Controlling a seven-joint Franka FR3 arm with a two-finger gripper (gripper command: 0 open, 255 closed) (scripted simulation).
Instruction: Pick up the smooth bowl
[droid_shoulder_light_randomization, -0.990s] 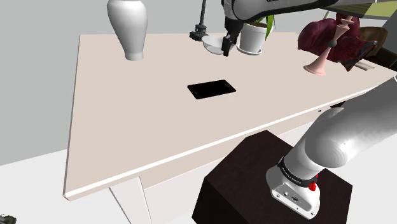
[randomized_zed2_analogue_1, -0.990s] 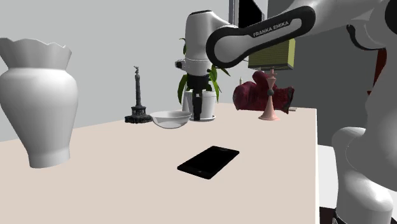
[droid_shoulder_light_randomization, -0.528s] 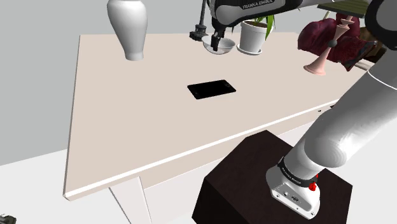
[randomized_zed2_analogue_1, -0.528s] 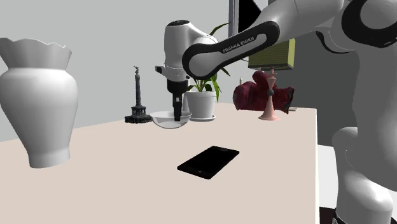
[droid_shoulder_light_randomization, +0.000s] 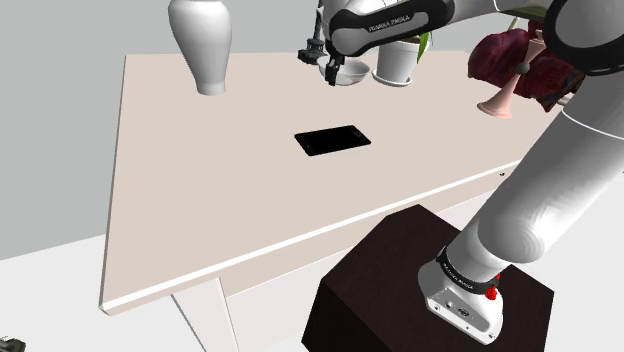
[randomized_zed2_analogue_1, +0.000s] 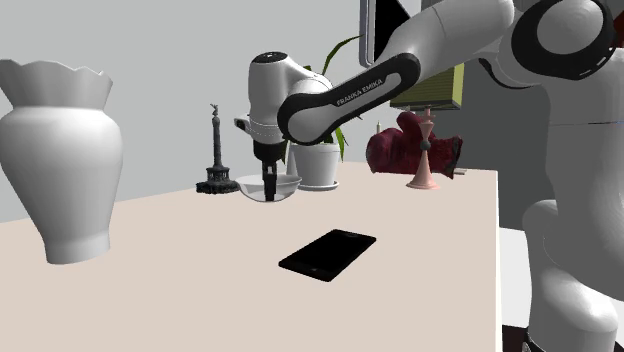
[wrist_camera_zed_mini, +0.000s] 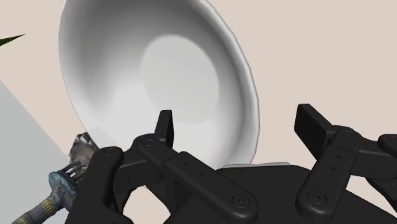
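The smooth white round bowl (wrist_camera_zed_mini: 172, 70) sits upright on the pale beige desk (droid_shoulder_light_randomization: 200, 200). It is close to the edge farthest from the stand, between a dark slender statuette (randomized_zed2_analogue_1: 216, 165) and a white pot holding a green plant (randomized_zed2_analogue_1: 318, 165).

The black jaws are released and come down straddling the bowl's rim. One of the fingers (wrist_camera_zed_mini: 165, 130) is over the hollow and the other over bare desk outside the wall. This looks chosen because the bowl is too wide to span, so a pinch on its thin wall is the likely grip. Neither finger appears to press the rim yet, though I cannot tell about contact lower down, as the hand's body covers the near wall.

In the shoulder view the wrist overlaps part of the bowl (droid_shoulder_light_randomization: 352, 72), and the statuette's top is cut off.
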